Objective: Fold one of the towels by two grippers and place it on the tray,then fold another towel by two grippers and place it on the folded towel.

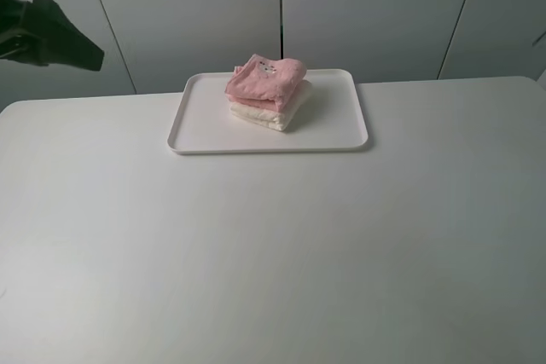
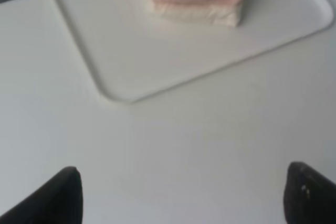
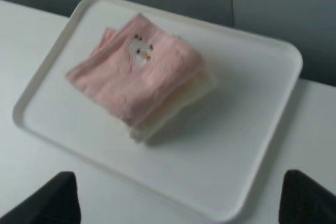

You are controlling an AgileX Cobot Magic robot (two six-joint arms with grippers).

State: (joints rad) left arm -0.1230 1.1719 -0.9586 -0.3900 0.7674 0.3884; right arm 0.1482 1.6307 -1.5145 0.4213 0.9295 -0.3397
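Pink towel (image 1: 267, 81) sits folded on the cream towel (image 1: 271, 115), stack at 12 o'clock on the tray (image 1: 209, 130), on the worktop (image 1: 273, 253). Left end effector (image 2: 181, 195) and right end effector (image 3: 178, 198) both spread wide, empty, clear of the tray. Risk: the pink top layer looks loose and skewed; it could unfold or slide if a cable or finger brushes it.

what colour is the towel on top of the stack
Pale pink towel with a small printed label, clearest in the right wrist view.
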